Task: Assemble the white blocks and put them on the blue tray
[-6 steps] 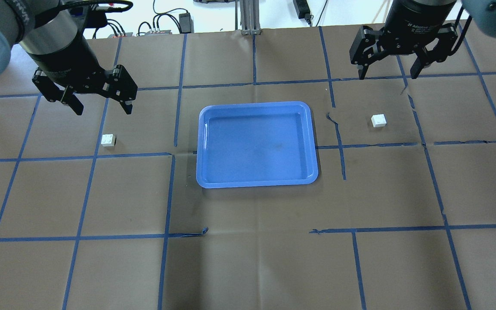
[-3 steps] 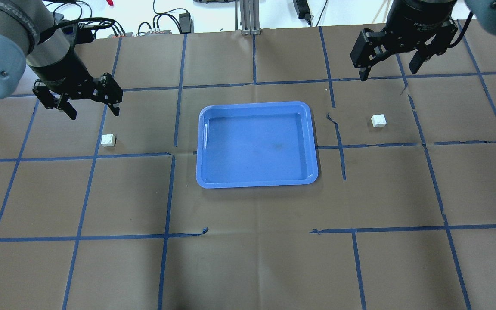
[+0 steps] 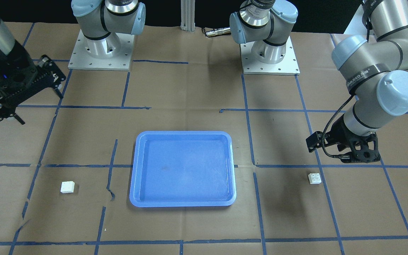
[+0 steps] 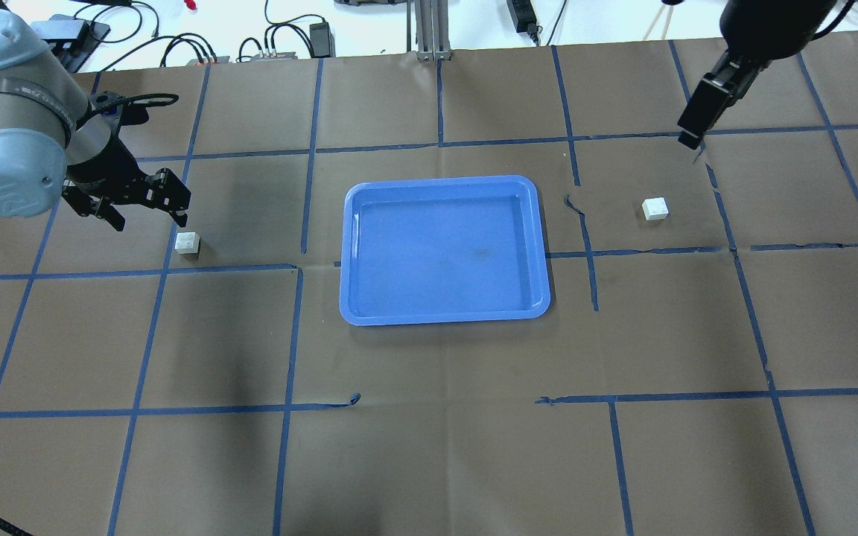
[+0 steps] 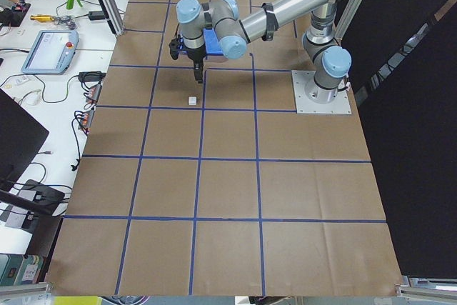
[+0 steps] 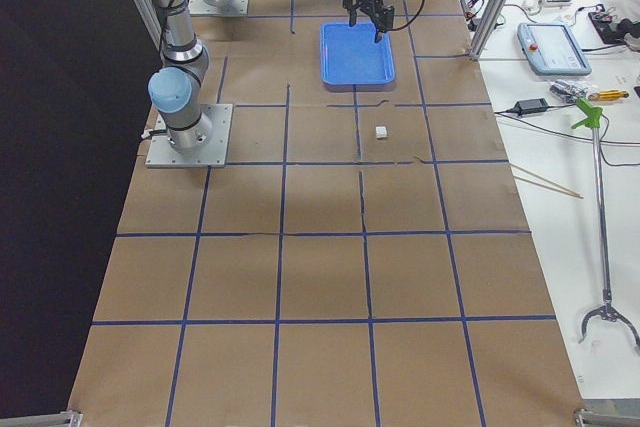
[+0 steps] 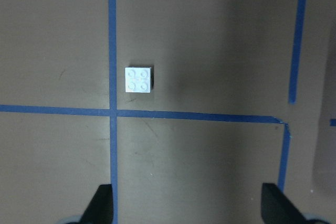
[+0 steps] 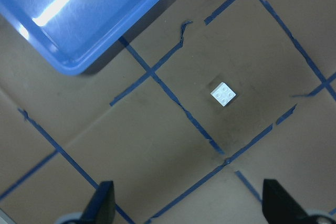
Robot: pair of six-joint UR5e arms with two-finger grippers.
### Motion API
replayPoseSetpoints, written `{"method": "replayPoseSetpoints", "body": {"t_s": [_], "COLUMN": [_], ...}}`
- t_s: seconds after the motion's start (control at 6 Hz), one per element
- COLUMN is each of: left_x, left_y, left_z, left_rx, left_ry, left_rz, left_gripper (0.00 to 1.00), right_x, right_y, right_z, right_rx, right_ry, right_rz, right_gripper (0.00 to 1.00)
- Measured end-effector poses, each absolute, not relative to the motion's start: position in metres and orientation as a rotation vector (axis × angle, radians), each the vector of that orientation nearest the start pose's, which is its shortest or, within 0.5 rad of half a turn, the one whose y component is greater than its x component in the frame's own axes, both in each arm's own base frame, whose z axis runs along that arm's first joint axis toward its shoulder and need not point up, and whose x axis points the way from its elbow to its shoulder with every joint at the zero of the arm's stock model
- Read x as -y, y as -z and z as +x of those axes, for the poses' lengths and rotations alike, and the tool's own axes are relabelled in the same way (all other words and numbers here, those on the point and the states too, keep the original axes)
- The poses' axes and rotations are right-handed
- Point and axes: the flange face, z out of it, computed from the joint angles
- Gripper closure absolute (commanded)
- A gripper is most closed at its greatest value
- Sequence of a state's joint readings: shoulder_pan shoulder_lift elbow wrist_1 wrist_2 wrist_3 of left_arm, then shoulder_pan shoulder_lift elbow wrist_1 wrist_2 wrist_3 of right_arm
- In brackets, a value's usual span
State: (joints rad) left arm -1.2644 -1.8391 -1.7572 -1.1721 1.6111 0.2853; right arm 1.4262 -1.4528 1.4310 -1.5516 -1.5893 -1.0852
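1. In the middle of the overhead view, the blue tray (image 4: pixel 444 319) lies flat on the table (image 4: pixel 429 454), which is covered with brown paper and blue tape lines (image 4: pixel 138 409). I see nothing inside the tray.
2. At the left side of this view, the left white block (image 4: pixel 187 243) sits on the paper with its studs up, well apart from the tray. In the left wrist view it is in the upper part of the frame, a little left of centre. There it lies just right of a vertical tape line and just above the crossing with a horizontal one.
3. The left gripper (image 4: pixel 150 222) hangs just up and left of this block in the overhead frame. Its two fingers are spread wide and hold nothing. In the wrist view both fingertips (image 7: pixel 102 203) show at the lower edge, and the block is not between them.
4. At the right side of the overhead view, the right white block (image 4: pixel 655 208) stands alone on the paper, studs up, apart from the tray. In the right wrist view it is right of centre, turned diagonal to the frame. A corner of the tray fills the upper left.
5. The right gripper (image 4: pixel 690 138) is in the upper right of the overhead view, seen edge-on. Its wrist view shows the fingers wide apart with nothing between them, well away from the block.
6. The two blocks are not joined; they lie on opposite sides of the tray.
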Motion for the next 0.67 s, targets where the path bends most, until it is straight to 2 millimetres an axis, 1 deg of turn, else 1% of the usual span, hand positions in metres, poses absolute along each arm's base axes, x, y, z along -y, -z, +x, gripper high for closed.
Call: {"method": "replayPoseSetpoints", "body": {"t_s": [0.17, 0.33, 0.5, 0.67], "left_x": [0.581, 0.590, 0.593, 0.594], "left_y": [-0.271, -0.247, -0.222, -0.201], "left_z": [0.054, 0.058, 0.060, 0.061], "left_rx": [-3.117, -3.115, -3.112, -3.109], "left_ry": [-0.085, -0.057, -0.034, -0.018], "left_rz": [0.004, 0.019, 0.025, 0.034], "left_gripper": [0.06, 0.06, 0.06, 0.10], "right_x": [0.570, 0.590, 0.608, 0.623], "right_y": [-0.483, -0.468, -0.445, -0.416], "right_z": [0.023, -0.005, -0.037, -0.068], "right_rx": [-2.639, -2.451, -2.297, -2.187], "right_ry": [0.001, 0.076, 0.177, 0.279], "right_rz": [-1.730, -1.971, -2.078, -2.086], "right_gripper": [0.00, 0.00, 0.00, 0.00]}}
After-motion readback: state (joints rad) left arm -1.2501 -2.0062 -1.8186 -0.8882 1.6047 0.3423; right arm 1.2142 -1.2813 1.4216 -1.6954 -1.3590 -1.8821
